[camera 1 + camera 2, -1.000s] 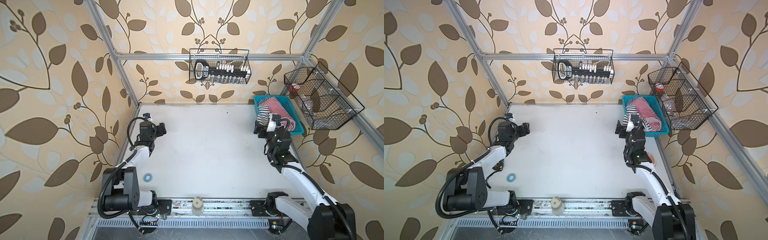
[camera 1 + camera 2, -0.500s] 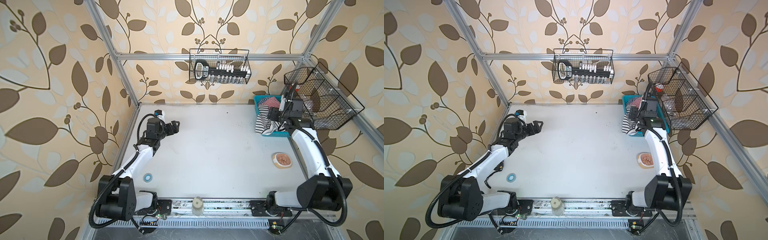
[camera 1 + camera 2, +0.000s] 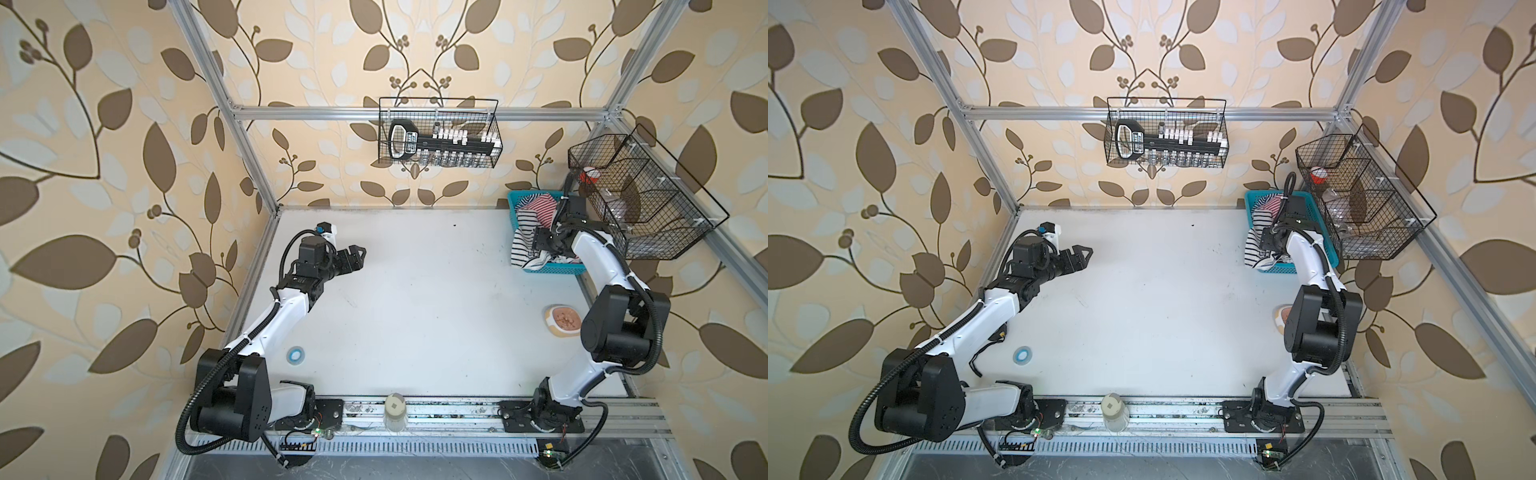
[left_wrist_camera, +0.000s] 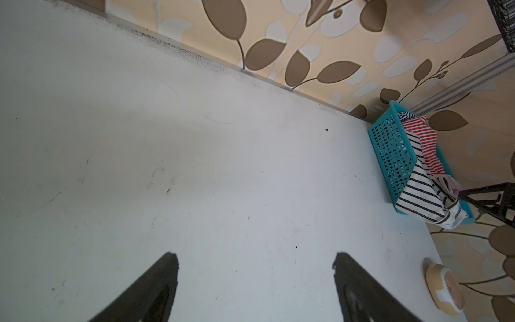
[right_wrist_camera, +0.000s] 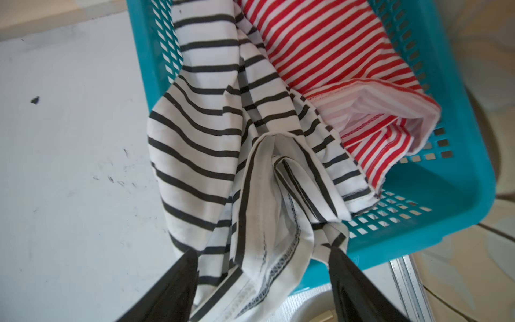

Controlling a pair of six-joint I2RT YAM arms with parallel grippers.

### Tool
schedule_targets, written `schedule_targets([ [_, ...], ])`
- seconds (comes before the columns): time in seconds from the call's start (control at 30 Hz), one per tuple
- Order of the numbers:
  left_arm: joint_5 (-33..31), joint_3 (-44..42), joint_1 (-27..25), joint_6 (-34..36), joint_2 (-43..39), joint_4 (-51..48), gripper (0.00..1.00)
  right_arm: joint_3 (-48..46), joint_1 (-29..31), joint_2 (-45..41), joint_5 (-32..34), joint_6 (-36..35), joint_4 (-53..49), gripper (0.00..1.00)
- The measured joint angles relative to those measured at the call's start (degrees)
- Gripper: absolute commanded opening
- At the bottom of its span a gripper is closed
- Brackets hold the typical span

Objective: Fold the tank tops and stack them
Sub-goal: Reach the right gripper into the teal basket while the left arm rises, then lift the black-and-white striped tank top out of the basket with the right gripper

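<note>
Two tank tops lie crumpled in a teal basket at the back right. The black-striped one spills over the basket's near corner onto the table. The red-striped one lies deeper inside. My right gripper is open at that corner, its fingers straddling a bunched hem of the black-striped top. My left gripper hovers open over bare table at the left, holding nothing.
A small tan dish sits by the right edge, near the right arm's elbow. A blue tape ring lies front left. A jar stands on the front rail. Wire baskets hang on the back wall and right wall.
The right arm lowered at the basket's near corner, and its jaws narrowed around the black-striped fabric. The left arm stretched out toward the table's middle.
</note>
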Motion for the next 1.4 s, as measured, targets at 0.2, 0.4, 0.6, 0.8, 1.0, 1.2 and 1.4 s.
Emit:
schedule_targets([
  [0.2, 1.0, 1.7, -0.1, 0.0, 2.2, -0.6, 0.89, 4.0, -1.2, 4.8, -0.7, 1.3, -1.5, 0.56],
  [0.4, 1.2, 2.1, -0.3, 0.2, 2.8, -1.6, 0.90, 5.9, -3.4, 8.1, -2.4, 2.4, -3.0, 0.46],
  [0.6, 1.4, 2.1, -0.4, 0.2, 3.3, -2.2, 0.90, 5.9, -4.4, 9.0, -4.5, 3.0, -4.0, 0.45],
  [0.8, 1.5, 2.1, -0.4, 0.2, 3.3, -2.5, 0.90, 5.9, -4.4, 9.1, -7.0, 3.5, -4.2, 0.00],
  [1.0, 1.5, 2.5, -0.7, 0.3, 3.3, -3.1, 0.90, 5.9, -5.0, 8.9, -9.9, 4.1, -4.2, 0.00],
  [1.2, 1.5, 2.5, -1.1, 0.4, 3.3, -3.3, 0.90, 5.4, -5.0, 3.3, -14.0, 4.9, -3.4, 0.00],
  [1.4, 1.6, 2.5, -1.1, 0.2, 2.7, -3.3, 0.90, 4.4, -2.8, -9.3, -19.6, 6.8, 0.2, 0.00],
])
